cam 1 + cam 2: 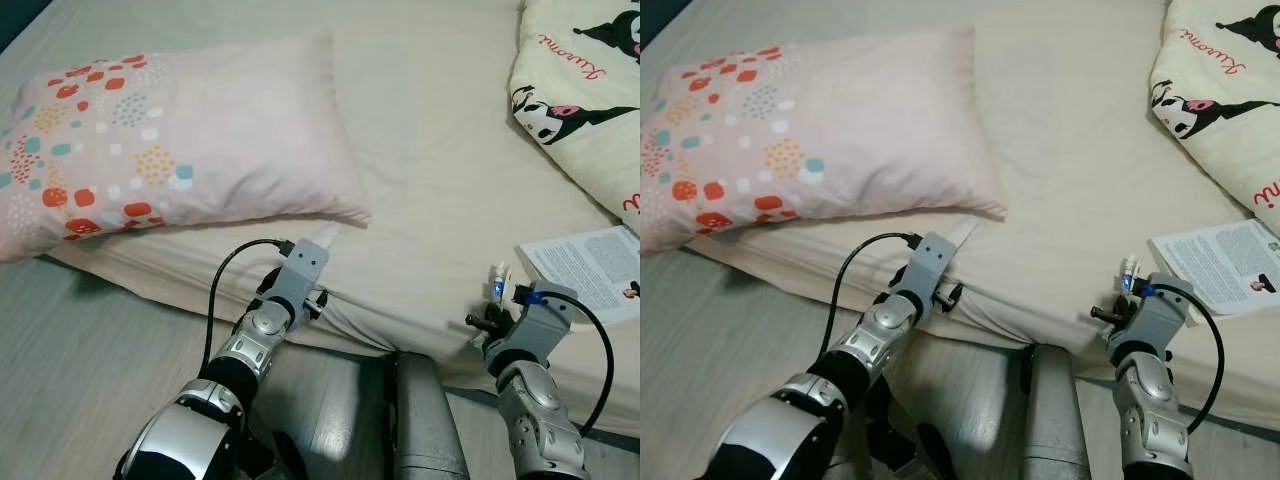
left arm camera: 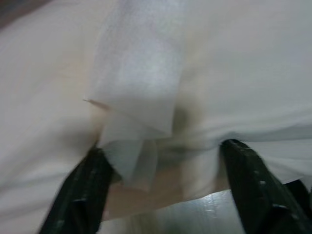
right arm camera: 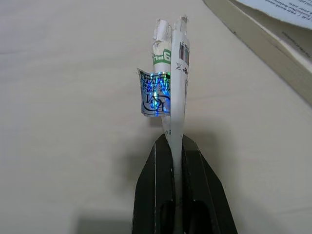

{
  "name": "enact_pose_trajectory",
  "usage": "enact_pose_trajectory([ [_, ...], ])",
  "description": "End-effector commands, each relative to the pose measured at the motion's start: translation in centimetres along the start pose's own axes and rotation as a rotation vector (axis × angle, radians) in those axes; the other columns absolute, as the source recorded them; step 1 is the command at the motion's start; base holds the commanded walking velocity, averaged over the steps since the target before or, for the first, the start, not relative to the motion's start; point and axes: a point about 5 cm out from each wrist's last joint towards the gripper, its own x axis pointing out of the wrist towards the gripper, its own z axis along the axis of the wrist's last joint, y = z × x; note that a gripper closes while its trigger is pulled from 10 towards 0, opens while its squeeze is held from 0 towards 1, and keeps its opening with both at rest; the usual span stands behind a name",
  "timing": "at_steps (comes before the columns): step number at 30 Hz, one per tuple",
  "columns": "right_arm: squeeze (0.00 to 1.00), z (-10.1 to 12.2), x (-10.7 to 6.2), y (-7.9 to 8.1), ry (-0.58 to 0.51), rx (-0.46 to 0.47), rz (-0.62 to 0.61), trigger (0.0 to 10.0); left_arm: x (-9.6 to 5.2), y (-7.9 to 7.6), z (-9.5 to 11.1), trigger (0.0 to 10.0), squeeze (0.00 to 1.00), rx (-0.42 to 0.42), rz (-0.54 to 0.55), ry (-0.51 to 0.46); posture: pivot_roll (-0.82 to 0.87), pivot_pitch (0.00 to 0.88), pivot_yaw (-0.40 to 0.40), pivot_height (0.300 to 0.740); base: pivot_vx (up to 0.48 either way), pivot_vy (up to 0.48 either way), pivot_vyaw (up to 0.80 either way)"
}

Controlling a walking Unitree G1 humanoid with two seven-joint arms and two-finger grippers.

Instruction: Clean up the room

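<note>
A crumpled white tissue (image 2: 139,97) lies on the cream sheet at the bed's near edge, also seen as a small white scrap (image 1: 326,236) just below the pillow's corner. My left gripper (image 2: 161,151) is open around it, one black finger (image 2: 83,190) touching its lower end and the other standing apart. My right gripper (image 3: 171,141) is shut on a flattened white wrapper (image 3: 170,83) with a shiny blue sticker, held upright above the bed (image 1: 497,282) beside the booklet.
A pink pillow (image 1: 170,130) with coloured dots lies at the left of the bed (image 1: 440,150). A cream cartoon-print blanket (image 1: 585,90) is at the far right, an open booklet (image 1: 590,265) below it. Grey wood floor (image 1: 80,350) runs along the bed's near side.
</note>
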Motion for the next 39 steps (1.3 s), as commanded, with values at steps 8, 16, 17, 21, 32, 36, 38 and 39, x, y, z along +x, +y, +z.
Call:
enact_pose_trajectory([
  [8, 0.00, -0.9, -0.3, 0.0, 0.041, 0.021, -0.009, 0.0, 0.3, 1.9, 1.7, 10.0, 0.00, -0.108, 0.046, -0.070, -0.10, 0.427, 0.073, 0.517, 0.000, 0.000, 0.00],
  [16, 0.00, -0.9, -0.1, 0.3, 0.040, 0.031, -0.005, 0.0, 0.1, 3.4, 1.7, 10.0, 0.00, -0.098, 0.015, -0.099, -0.08, 0.410, 0.077, 0.517, 0.000, 0.000, 0.00],
  [17, 0.00, -0.9, 0.1, 0.5, 0.042, 0.035, -0.004, 0.0, -0.1, 4.1, 1.4, 9.6, 0.00, -0.087, 0.026, -0.096, -0.08, 0.401, 0.077, 0.517, 0.000, 0.000, 0.00],
  [21, 0.00, -0.8, 0.4, 0.8, 0.040, 0.042, 0.002, 0.0, -0.5, 5.2, 0.7, 0.0, 0.00, -0.079, 0.049, -0.096, -0.07, 0.382, 0.075, 0.517, 0.000, 0.000, 0.00],
  [32, 0.00, 1.1, 2.3, 1.4, -0.013, 0.058, 0.019, 0.0, -1.7, 6.4, -2.0, 0.0, 0.00, -0.080, 0.078, -0.053, -0.07, 0.290, 0.066, 0.517, 0.000, 0.000, 0.00],
  [36, 0.00, 1.4, 2.9, 2.1, -0.019, 0.062, 0.048, 0.0, -1.7, 6.7, -1.3, 0.0, 0.00, -0.128, 0.043, -0.094, -0.07, 0.261, 0.058, 0.517, 0.000, 0.000, 0.00],
  [38, 0.00, 1.9, 3.1, 3.4, -0.036, 0.093, 0.112, 0.0, -1.7, 6.5, 0.0, 0.0, 0.00, -0.231, -0.060, -0.175, -0.07, 0.243, 0.053, 0.517, 0.000, 0.000, 0.00],
  [39, 0.00, 2.5, 3.4, 4.7, -0.052, 0.107, 0.182, 0.0, -1.9, 6.3, 1.5, 0.0, 0.00, -0.332, -0.170, -0.261, -0.06, 0.217, 0.047, 0.517, 0.000, 0.000, 0.00],
])
